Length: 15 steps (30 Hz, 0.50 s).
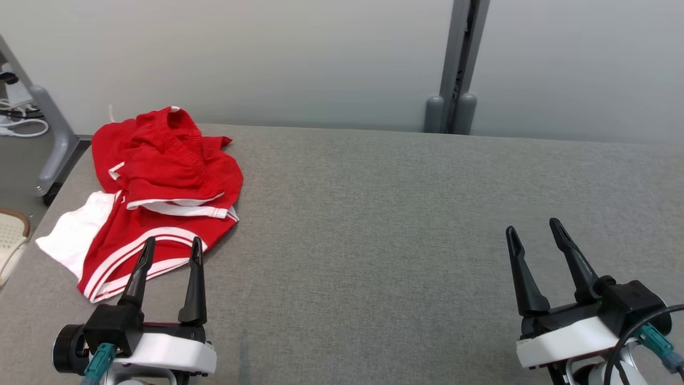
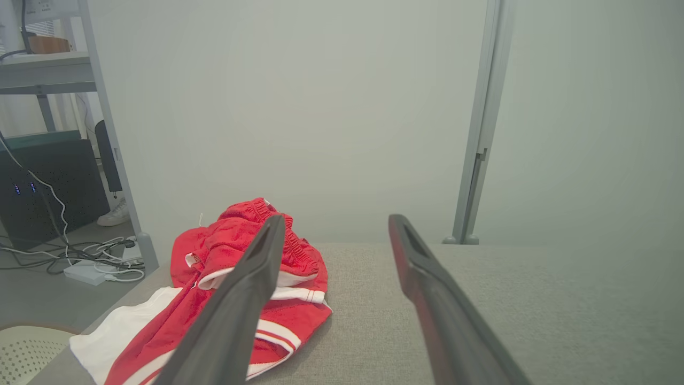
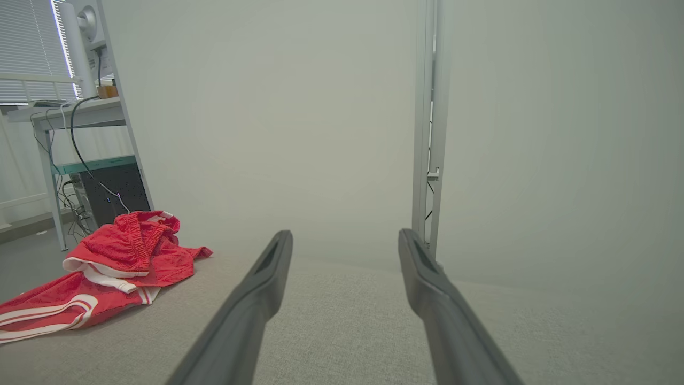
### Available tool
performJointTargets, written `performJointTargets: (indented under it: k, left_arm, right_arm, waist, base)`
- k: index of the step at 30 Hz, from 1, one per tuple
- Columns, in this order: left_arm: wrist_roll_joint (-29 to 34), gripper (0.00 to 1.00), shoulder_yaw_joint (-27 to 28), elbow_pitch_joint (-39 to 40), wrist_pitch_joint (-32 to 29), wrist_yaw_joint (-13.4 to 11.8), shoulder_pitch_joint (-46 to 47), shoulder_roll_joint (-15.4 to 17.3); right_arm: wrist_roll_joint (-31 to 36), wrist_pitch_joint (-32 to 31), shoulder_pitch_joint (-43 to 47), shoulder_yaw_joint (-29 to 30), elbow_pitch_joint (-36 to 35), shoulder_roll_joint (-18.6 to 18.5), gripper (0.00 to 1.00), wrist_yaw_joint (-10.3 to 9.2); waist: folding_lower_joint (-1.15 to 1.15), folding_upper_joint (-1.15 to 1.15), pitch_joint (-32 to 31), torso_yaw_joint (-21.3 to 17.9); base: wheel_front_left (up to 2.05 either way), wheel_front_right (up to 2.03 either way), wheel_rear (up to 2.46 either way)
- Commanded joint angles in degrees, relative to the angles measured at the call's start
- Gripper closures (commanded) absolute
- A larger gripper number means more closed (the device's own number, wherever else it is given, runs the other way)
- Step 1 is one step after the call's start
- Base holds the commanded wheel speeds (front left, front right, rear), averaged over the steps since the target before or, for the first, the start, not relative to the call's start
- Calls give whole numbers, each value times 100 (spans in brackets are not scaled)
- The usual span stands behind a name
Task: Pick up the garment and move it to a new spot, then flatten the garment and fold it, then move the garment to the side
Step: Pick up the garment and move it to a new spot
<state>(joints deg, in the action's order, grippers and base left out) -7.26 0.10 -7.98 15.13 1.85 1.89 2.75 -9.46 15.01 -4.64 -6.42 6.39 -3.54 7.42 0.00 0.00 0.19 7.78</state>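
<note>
Progress: none yet — garment (image 1: 160,176) crumpled, not grasped | left gripper (image 1: 173,241), right gripper (image 1: 533,225) held wide apart, empty | all steps left

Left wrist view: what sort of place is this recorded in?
Probably a lab or office workspace: a grey cloth-topped table against pale partition panels, a desk with a computer tower under it, and cables with a power strip on the floor.

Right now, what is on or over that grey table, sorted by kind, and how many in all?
Garments: 1, the red garment with white trim, crumpled at the far left of the table.
Grippers: 2, the left gripper at the garment's near edge and the right gripper over bare table, both open and empty.
Total: 3
</note>
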Motion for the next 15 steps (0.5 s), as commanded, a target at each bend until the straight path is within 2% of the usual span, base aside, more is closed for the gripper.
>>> performJointTargets:
  k: [1, 15]
  left_arm:
    - [-31, 0, 21, -13, 2, -25, 65, 25]
    - [2, 0, 54, -64, 2, 22, 13, 24]
  right_arm:
    - [-3, 26, 36, -6, 9, -19, 0, 13]
    - [-61, 16, 77, -118, 98, -1, 0, 13]
  waist:
    - [0, 0, -17, 215]
    - [0, 0, -72, 1228]
  base:
    - [0, 0, 0]
    - [0, 0, 0]
